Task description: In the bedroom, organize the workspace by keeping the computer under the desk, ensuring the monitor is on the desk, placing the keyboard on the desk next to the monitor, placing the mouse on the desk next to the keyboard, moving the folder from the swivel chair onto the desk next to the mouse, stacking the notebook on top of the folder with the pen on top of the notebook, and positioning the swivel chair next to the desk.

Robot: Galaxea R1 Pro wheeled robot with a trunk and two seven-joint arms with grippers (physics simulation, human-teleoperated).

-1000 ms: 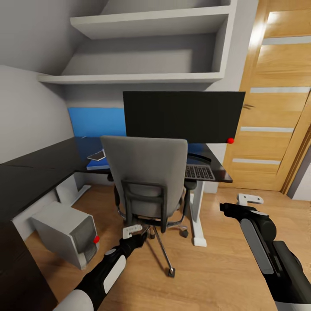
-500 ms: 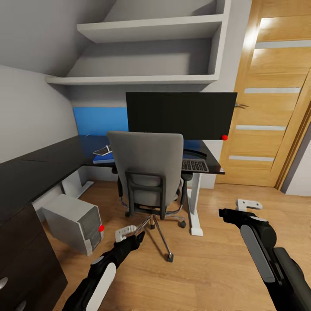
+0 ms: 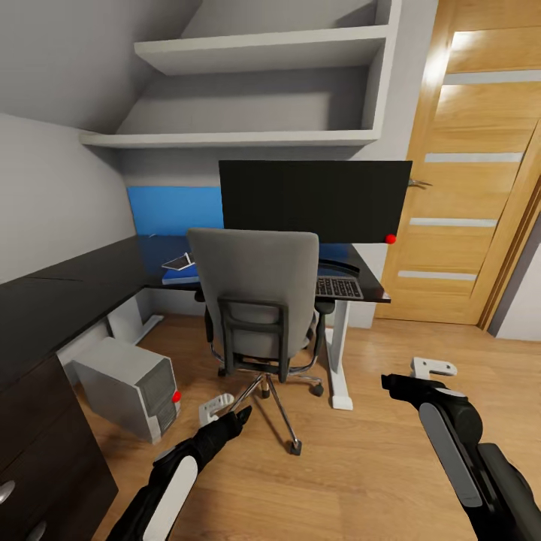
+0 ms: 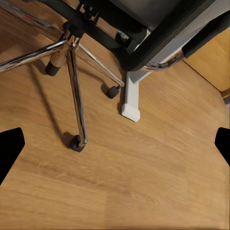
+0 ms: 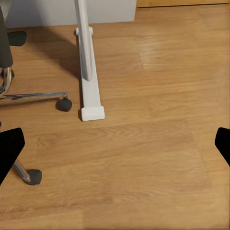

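Note:
The grey swivel chair (image 3: 255, 300) stands with its back to me, pushed up to the black L-shaped desk (image 3: 75, 289). The monitor (image 3: 315, 199) stands on the desk behind the chair, and the keyboard (image 3: 340, 287) lies under the monitor's right half. Left of the chair, a blue folder (image 3: 180, 278) lies on the desk with the pale notebook (image 3: 178, 263) on it. The chair may hide the mouse, and the pen is too small to make out. The computer (image 3: 128, 387) stands on the floor by the desk's inner corner. My left gripper (image 3: 216, 406) (image 4: 115, 148) and right gripper (image 3: 432, 368) (image 5: 115, 143) hang open and empty over the floor.
The chair's chrome star base (image 4: 72, 72) and a white desk foot (image 5: 88, 81) lie just ahead of the grippers. An oak door (image 3: 466, 173) stands at the right, white wall shelves (image 3: 248, 90) above, and a dark drawer unit (image 3: 37, 451) at the near left.
The camera has pulled back from the desk, so everything looks a little smaller and the drawer unit has come into view. Both arms sit slightly lower. The chair and desk items have not moved.

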